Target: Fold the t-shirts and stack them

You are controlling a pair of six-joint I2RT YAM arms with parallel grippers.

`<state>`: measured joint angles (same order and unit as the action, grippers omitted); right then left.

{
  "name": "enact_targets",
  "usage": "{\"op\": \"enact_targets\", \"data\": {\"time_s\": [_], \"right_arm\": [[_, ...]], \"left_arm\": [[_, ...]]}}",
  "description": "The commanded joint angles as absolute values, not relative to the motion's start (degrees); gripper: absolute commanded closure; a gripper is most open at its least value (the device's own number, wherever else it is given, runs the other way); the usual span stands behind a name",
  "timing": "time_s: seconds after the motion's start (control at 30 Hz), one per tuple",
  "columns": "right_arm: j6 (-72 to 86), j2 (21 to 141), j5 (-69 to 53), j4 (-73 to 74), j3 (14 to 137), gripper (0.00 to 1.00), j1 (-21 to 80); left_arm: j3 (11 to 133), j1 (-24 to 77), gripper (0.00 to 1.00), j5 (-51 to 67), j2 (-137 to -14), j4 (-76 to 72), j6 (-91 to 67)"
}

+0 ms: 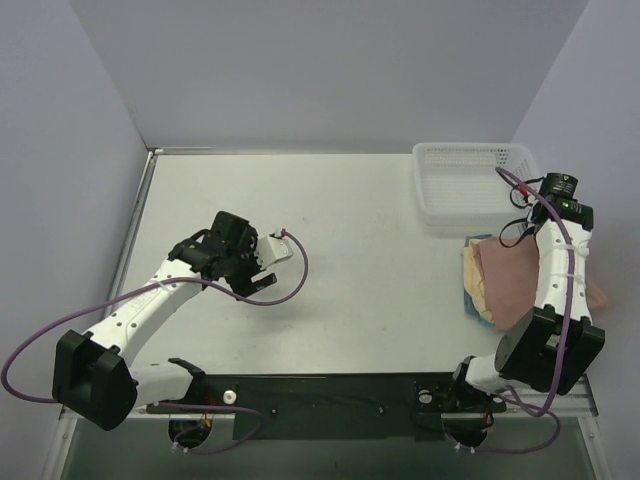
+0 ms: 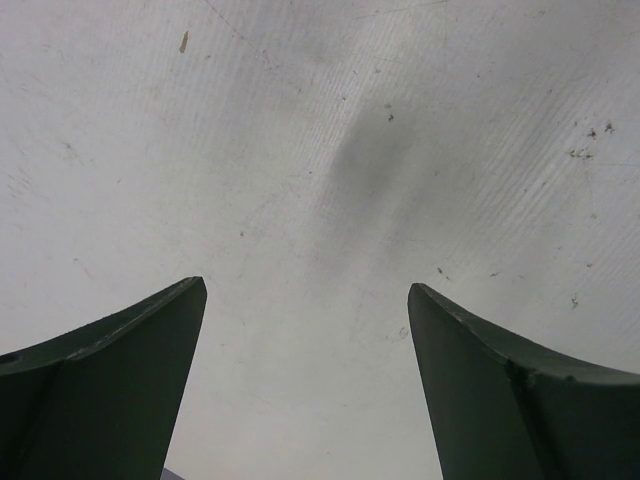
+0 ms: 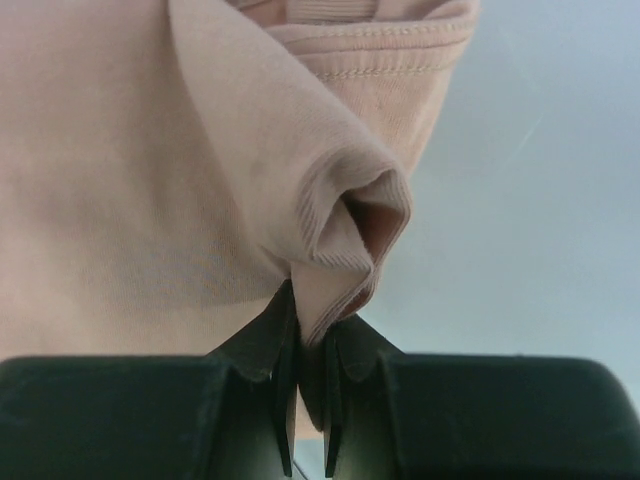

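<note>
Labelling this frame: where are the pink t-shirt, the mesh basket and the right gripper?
pink t-shirt [image 1: 505, 280], top view, flat middle of cloth.
white mesh basket [image 1: 470, 148], top view, far rim.
right gripper [image 3: 312, 322], right wrist view, between its fingertips.

Top view: the right arm [image 1: 553, 262] lies across the pink-brown t-shirt [image 1: 505, 275] and hides its middle. The tan-yellow t-shirt [image 1: 473, 290] shows only as an edge strip beneath.

Right wrist view: pink cloth runs off the top and left edges. The pinched fold covers the inner faces of the right fingers [image 3: 270, 335].

Left wrist view: the left fingers [image 2: 110, 370] are cut off at the bottom edge.
</note>
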<state>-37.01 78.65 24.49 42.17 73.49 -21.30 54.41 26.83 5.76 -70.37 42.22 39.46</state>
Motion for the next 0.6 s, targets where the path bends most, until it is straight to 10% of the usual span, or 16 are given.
{"op": "enact_targets", "data": {"time_s": [0.0, 0.1, 0.23, 0.57], "right_arm": [[-35.95, 82.6, 28.65, 34.55, 73.74, 1.0, -23.55], [-33.58, 85.42, 29.45, 33.93, 74.44, 0.89, -25.31], [-28.31, 87.1, 31.53, 35.68, 76.99, 0.01, -25.4], [-24.08, 73.85, 21.65, 36.12, 74.45, 0.0, -19.89]], "left_arm": [[54.93, 26.46, 0.07, 5.19, -69.7, 40.78, 39.38], [54.58, 26.46, 0.07, 4.84, -69.35, 41.04, 39.38], [54.41, 26.46, 0.07, 4.31, -69.08, 41.31, 39.64], [55.02, 26.46, 0.07, 4.13, -68.64, 42.45, 39.38]]}}
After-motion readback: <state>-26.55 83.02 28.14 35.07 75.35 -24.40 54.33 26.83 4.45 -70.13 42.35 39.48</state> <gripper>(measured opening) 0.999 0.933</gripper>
